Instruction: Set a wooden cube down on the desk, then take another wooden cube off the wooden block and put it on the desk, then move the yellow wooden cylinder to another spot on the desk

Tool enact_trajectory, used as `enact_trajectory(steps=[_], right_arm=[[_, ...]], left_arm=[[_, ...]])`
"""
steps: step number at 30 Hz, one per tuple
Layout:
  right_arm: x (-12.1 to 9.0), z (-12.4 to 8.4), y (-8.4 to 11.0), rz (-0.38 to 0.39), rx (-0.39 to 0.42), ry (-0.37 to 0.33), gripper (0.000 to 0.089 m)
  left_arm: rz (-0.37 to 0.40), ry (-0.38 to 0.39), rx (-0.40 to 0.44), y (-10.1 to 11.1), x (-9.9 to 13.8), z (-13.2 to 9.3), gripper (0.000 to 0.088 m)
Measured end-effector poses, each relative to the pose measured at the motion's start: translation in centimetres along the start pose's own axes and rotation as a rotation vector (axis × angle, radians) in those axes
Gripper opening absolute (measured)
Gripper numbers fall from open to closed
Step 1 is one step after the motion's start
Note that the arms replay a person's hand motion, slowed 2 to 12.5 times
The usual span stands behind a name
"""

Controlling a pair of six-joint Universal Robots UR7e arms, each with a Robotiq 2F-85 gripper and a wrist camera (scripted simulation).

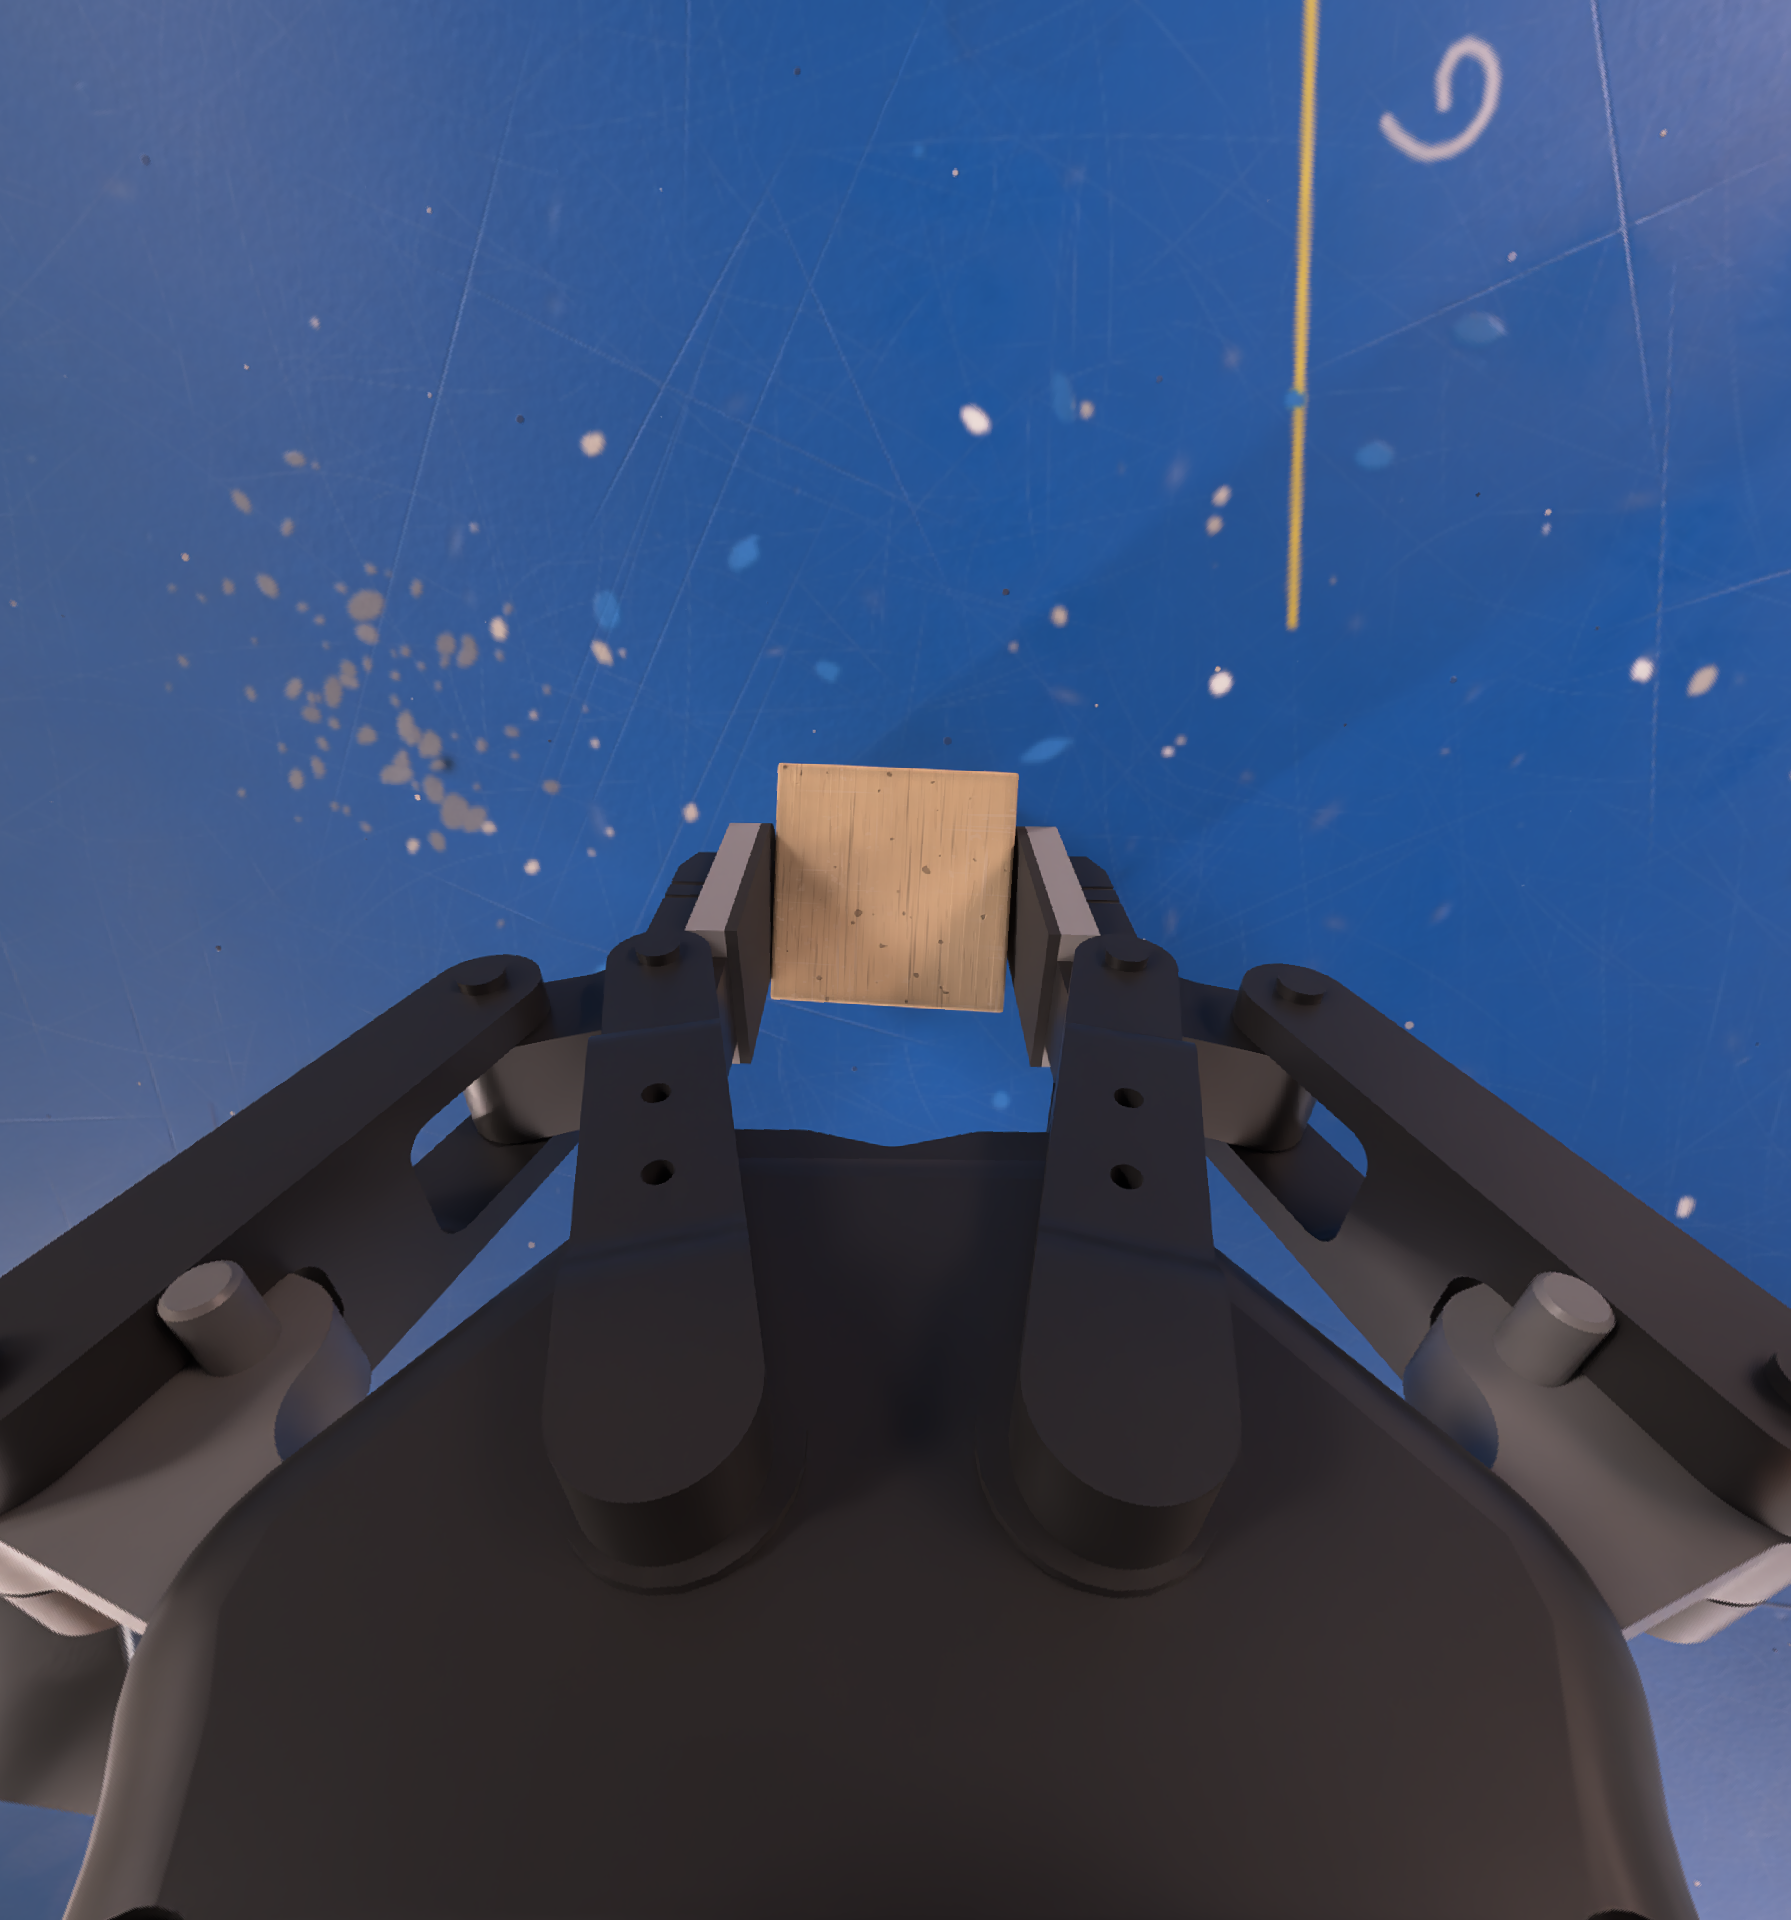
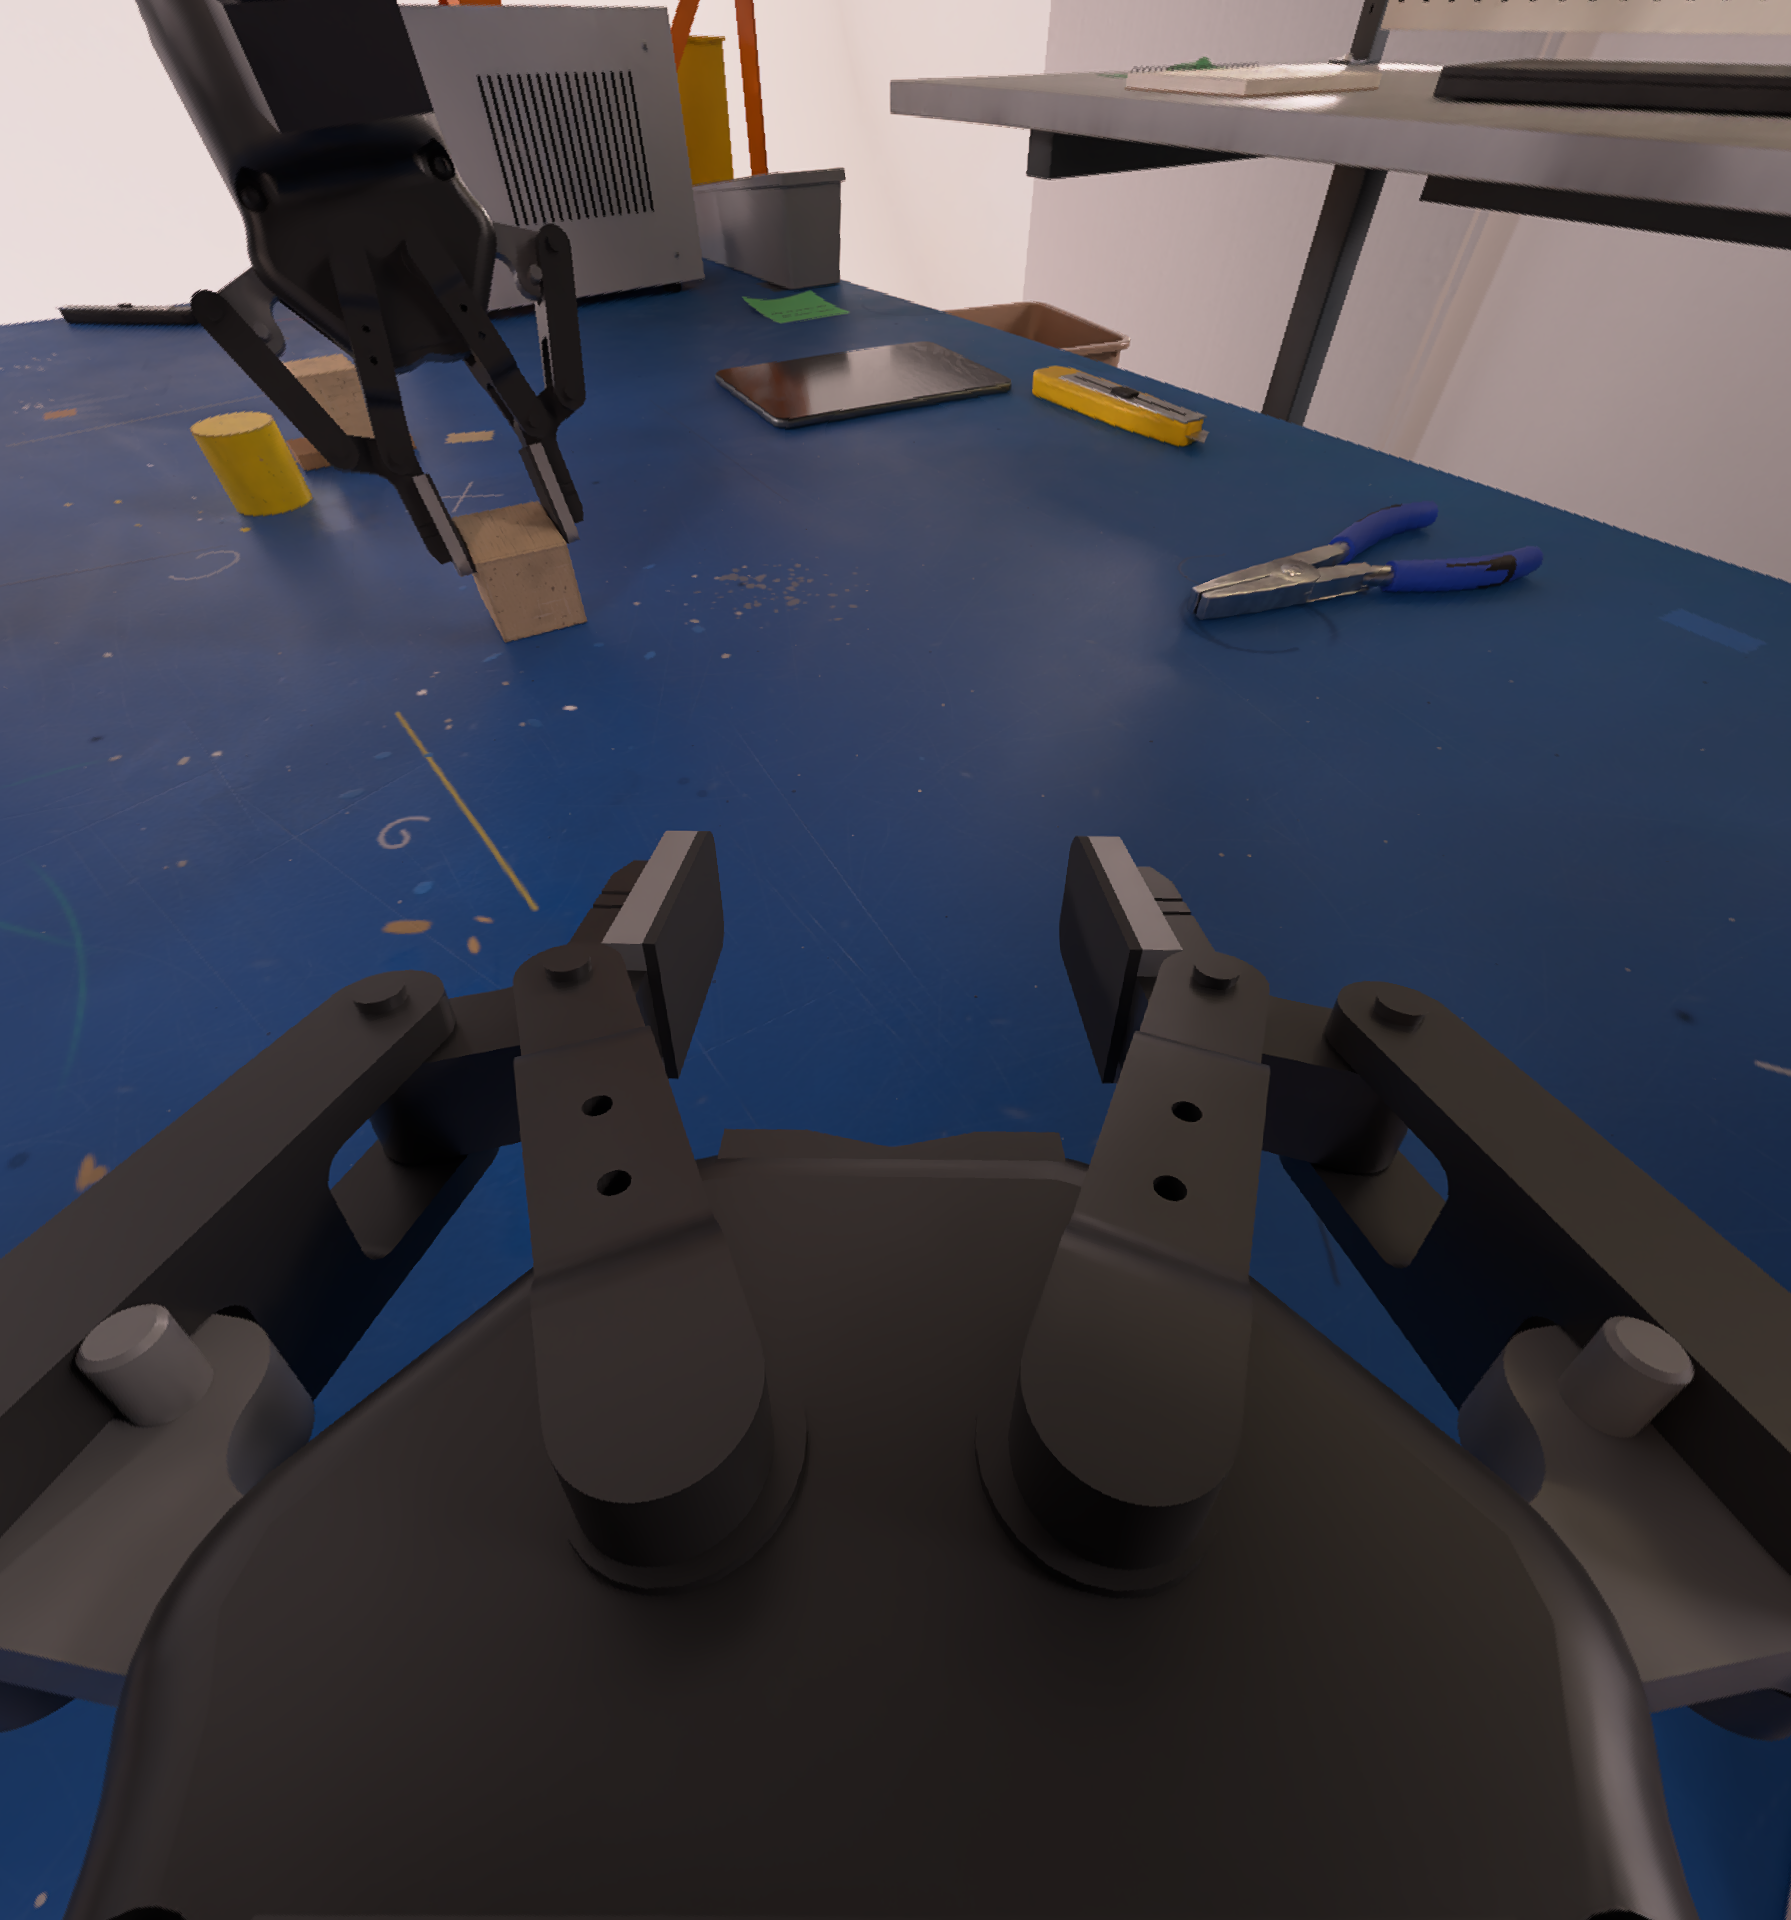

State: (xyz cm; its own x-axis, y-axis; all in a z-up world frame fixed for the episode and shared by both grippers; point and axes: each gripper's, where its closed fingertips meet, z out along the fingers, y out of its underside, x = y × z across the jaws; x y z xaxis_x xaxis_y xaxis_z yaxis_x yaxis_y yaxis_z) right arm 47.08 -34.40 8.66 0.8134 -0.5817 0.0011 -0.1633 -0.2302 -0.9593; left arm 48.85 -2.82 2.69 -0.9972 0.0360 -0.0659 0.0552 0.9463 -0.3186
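Note:
My left gripper is shut on a light wooden cube, with a pad against each side. In the right wrist view this cube rests on the blue desk, with the left gripper still around its top. Behind it stands the yellow cylinder. A second wooden cube sits behind the left gripper's fingers on a low wooden block; both are largely hidden. My right gripper is open and empty, above the near part of the desk.
A dark tablet, a yellow utility knife and blue-handled pliers lie to the right. A green note, a grey vented box and a grey bin stand at the back. The desk's edge runs along the right.

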Motion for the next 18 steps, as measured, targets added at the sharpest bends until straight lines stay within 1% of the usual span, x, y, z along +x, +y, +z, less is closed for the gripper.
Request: enact_trajectory(steps=[8,12,13,14,15,18], right_arm=[[-0.07,0.07,0.06,0.0,-0.003,-0.004,0.0591],[-0.06,0.09,0.05,0.0,-0.003,-0.001,0.0612],[-0.03,0.1,0.04,0.0,-0.002,0.0,0.062],[-0.01,0.09,0.04,0.0,-0.002,0.002,0.0628],[0.01,0.09,0.02,0.0,-0.001,0.004,0.0634],[0.01,0.08,-0.03,0.001,0.002,0.005,0.0648]], left_arm=[[-0.005,-0.002,0.001,0.0,-0.07,0.02,0.0395],[-0.013,-0.005,0.005,-0.07,-0.14,0.0,0.0395],[-0.015,-0.005,0.007,-0.11,-0.15,-0.04,0.0413],[-0.017,-0.006,0.009,-0.15,-0.16,-0.1,0.0538],[-0.019,-0.009,0.011,-0.2,-0.2,-0.19,0.0601],[-0.025,-0.024,0.016,-0.33,-0.38,-0.64,0.0728]])
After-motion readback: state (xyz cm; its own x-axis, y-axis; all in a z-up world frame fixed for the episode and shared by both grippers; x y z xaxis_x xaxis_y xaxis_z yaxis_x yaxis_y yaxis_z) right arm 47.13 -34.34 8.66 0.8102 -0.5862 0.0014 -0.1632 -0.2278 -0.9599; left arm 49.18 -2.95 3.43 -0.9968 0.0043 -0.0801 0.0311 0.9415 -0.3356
